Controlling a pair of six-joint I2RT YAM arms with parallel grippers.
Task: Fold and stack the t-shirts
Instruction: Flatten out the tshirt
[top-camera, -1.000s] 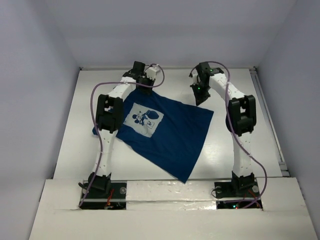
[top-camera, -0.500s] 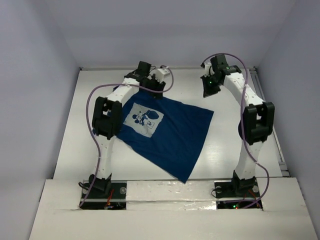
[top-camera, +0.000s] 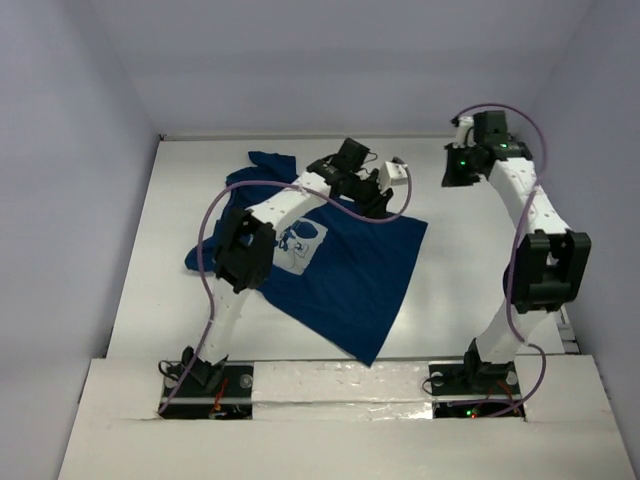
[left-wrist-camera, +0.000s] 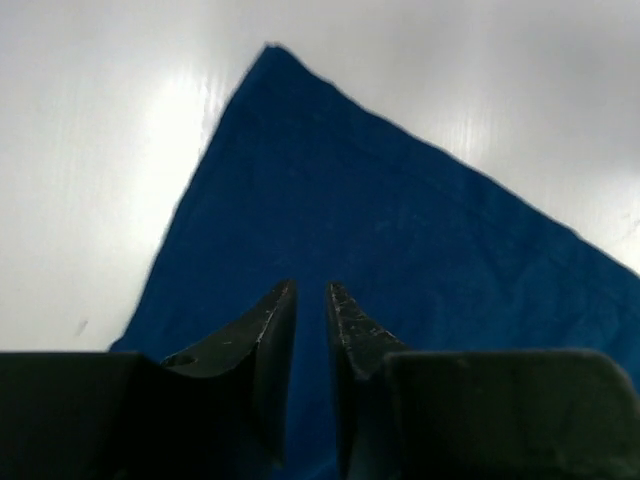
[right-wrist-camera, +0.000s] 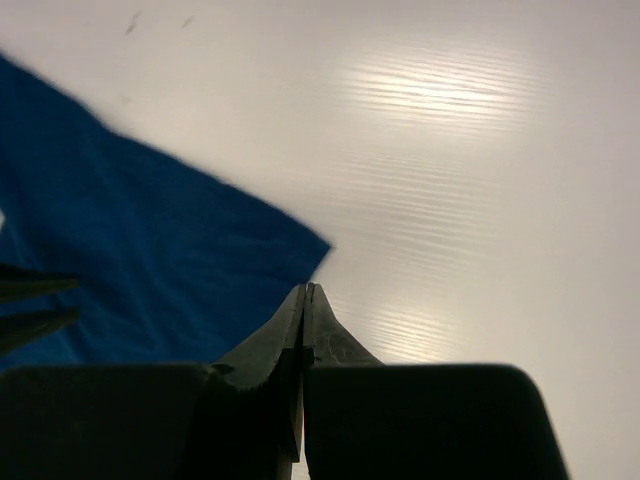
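Swinging right across the far edge of the t-shirt (top-camera: 350, 265), our left pincer (left-wrist-camera: 310, 292) now hangs over the blue cloth, its jaws parted by a narrow gap with nothing between them. Our right pincer (right-wrist-camera: 303, 290) has drawn off from the shirt's far right corner and is closed on nothing. The shirt lies spread and crooked on the table (top-camera: 460, 290), print up. We judge no fold is made yet, so a fresh grasp comes next.

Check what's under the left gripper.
The dark navy-blue cloth t-shirt, a corner of it lying flat on the white table, below the left gripper. From above, the left arm covers part of its white chest print.
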